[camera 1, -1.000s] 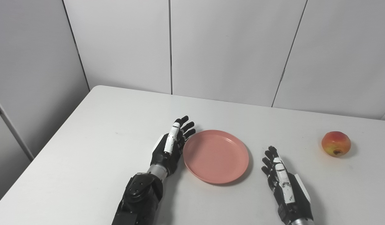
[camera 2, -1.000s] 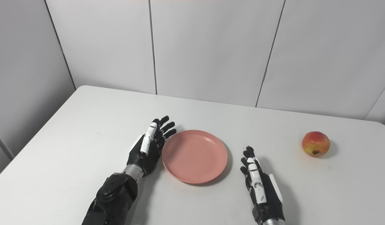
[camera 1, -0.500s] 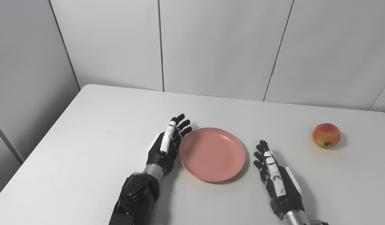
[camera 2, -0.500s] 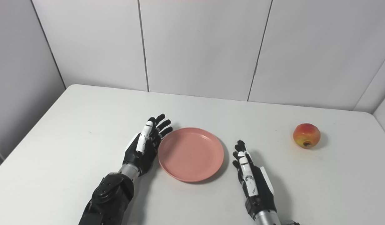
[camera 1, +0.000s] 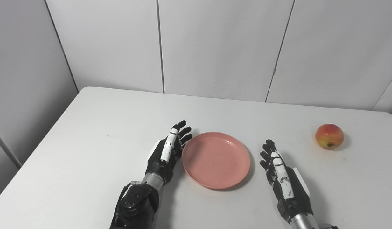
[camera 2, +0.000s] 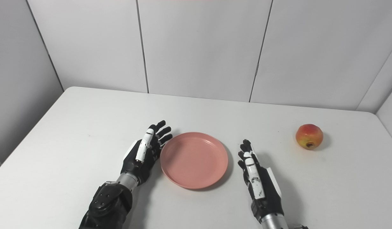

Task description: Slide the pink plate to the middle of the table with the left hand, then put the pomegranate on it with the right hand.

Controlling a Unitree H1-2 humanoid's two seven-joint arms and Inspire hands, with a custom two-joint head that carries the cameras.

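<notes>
Pink round plastic plate (camera 1: 216, 160) sits flat near the middle of the white table (camera 1: 87, 143) — slide step looks done or nearly so. Left hand (camera 1: 165, 152) is edge-on just beside its left rim, fingers straight and slightly apart, holding nothing. Right hand (camera 1: 283, 178) rests near the right rim, fingers apart, empty. Red-yellow round pomegranate (camera 1: 329, 136) lies far right, well apart — pick and place not yet started.

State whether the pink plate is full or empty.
Empty: the plate's pink surface is bare, and the pomegranate sits apart on the table.
</notes>
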